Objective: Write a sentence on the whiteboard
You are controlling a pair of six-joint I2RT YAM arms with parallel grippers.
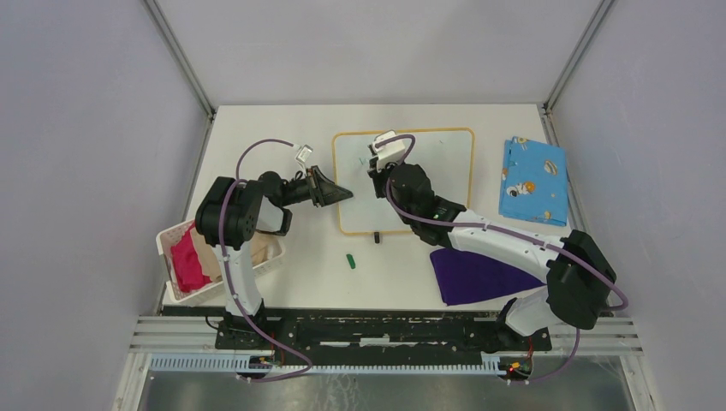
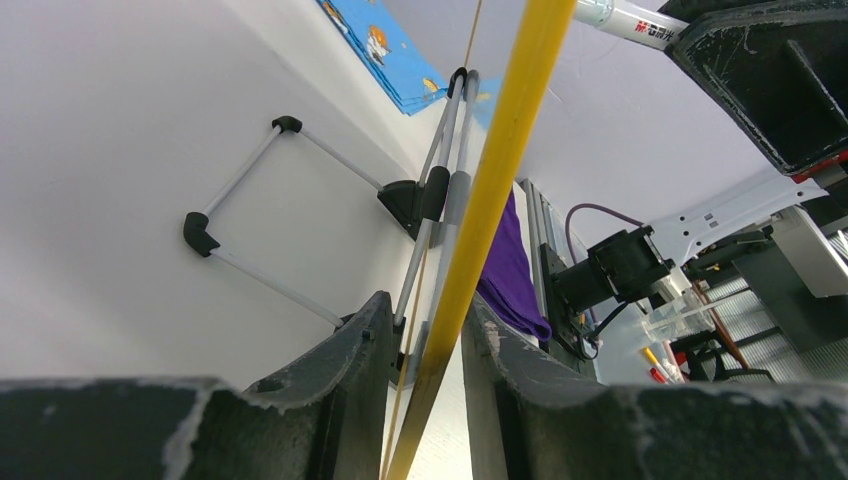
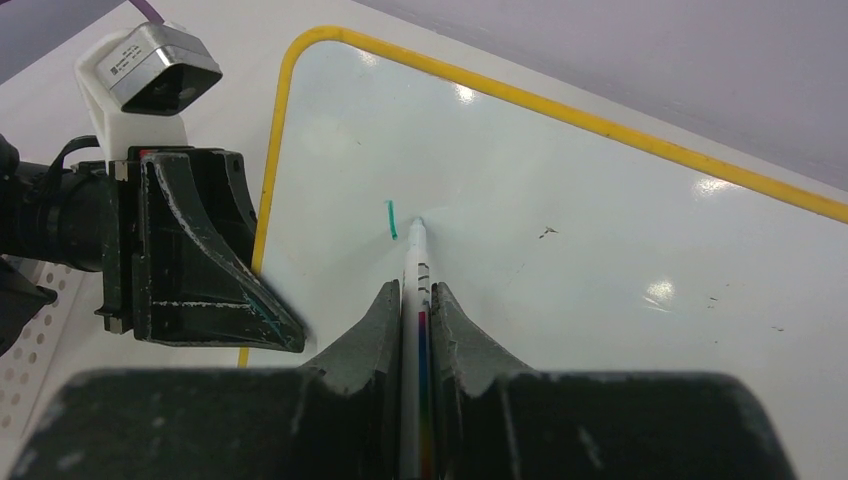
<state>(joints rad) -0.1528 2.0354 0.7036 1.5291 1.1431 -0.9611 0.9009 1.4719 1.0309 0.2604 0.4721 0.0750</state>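
The whiteboard [image 1: 428, 171] stands propped up in the middle of the table, glossy white with a yellow rim. My left gripper [image 1: 334, 190] is shut on its left edge; the yellow rim [image 2: 500, 130] runs between the jaws in the left wrist view [image 2: 425, 310]. My right gripper [image 1: 377, 167] is at the board's upper left, shut on a white marker [image 3: 415, 262] whose tip touches the board [image 3: 600, 250]. Of the sentence, only one short green stroke [image 3: 392, 220] shows, just left of the tip. No words show.
A blue patterned cloth [image 1: 532, 180] lies at the right. A purple cloth [image 1: 479, 274] lies near the right arm's base. A white basket [image 1: 167, 244] with a pink cloth stands at the left. A green cap [image 1: 350, 260] lies in front of the board.
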